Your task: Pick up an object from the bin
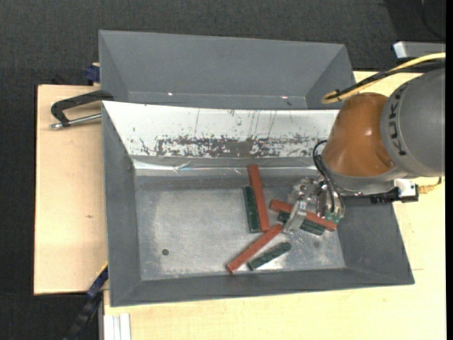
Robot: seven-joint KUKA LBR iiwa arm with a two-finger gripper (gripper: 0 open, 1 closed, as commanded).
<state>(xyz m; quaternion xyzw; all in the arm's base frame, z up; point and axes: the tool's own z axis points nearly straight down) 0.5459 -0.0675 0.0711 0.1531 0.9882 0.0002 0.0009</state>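
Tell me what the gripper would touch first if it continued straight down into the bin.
Likely the short red bar or the green bar lying right under the gripper. Depth is unclear, so I cannot tell which comes first.

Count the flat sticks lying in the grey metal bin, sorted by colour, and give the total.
Red-brown flat sticks: 3, one partly under the hand
Dark green flat sticks: 3
Total: 6
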